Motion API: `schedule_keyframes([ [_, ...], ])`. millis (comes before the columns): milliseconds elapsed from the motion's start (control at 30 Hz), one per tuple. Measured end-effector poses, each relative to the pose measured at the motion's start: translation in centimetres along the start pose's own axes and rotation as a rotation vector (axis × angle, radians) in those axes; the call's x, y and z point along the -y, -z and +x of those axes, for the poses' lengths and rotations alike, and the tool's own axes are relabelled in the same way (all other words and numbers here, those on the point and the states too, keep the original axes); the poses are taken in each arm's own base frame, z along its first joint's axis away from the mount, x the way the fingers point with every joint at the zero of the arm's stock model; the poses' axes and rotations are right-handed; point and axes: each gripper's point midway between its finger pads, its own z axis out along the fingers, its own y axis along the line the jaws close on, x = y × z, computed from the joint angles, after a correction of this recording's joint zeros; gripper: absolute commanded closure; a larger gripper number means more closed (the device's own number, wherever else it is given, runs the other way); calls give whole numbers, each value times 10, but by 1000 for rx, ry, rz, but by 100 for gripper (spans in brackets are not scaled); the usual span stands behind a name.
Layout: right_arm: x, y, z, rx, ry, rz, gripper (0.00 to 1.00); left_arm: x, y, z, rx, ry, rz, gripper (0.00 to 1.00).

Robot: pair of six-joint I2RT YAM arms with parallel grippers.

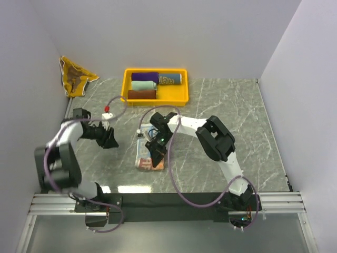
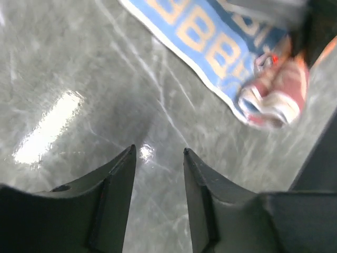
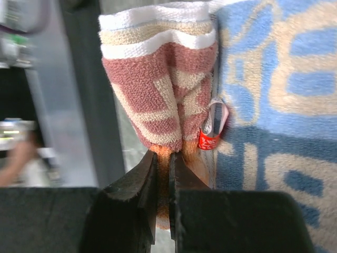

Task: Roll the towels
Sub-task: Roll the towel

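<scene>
Top external view: a blue towel [image 1: 142, 150] with pale lettering lies flat on the counter [image 1: 231, 105] between the two arms. Its long axis runs from the near edge toward the far wall. Its near end is curled up into a short bunch that shows pinkish cloth, and the curl lies across the towel's width. The right gripper [image 3: 163, 158] has its jaws clenched on the orange-pink edge of that curled end. The left gripper [image 2: 158, 150] hangs near the towel's left side over bare counter, jaws released with nothing between them.

At the far side of the counter stands a yellow tray [image 1: 156, 70] holding four rolled towels, each with its long axis running left to right. A purple roll [image 1: 145, 76] and a blue-grey lettered roll [image 1: 170, 79] sit side by side at the back. A mint roll [image 1: 143, 85] is in the middle and a maroon roll [image 1: 142, 94] at the front. A crumpled yellow-and-brown towel [image 1: 76, 79] lies in the far left corner.
</scene>
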Motion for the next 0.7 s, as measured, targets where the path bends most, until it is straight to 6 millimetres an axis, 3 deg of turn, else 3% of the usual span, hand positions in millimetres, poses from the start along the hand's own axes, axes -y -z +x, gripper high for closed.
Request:
schedule_keyframes([
  [133, 3, 1, -2, 25, -126, -121, 100, 34, 8, -1, 9, -293, -107, 47],
  [400, 7, 0, -6, 34, -325, -271, 100, 117, -26, 5, 44, -790, -51, 39],
  [533, 9, 2, -7, 36, -385, -307, 100, 145, -45, 4, 41, -926, 12, 39],
  [700, 10, 2, -8, 36, -420, -326, 100, 159, -70, 8, -11, -1011, 59, 40],
])
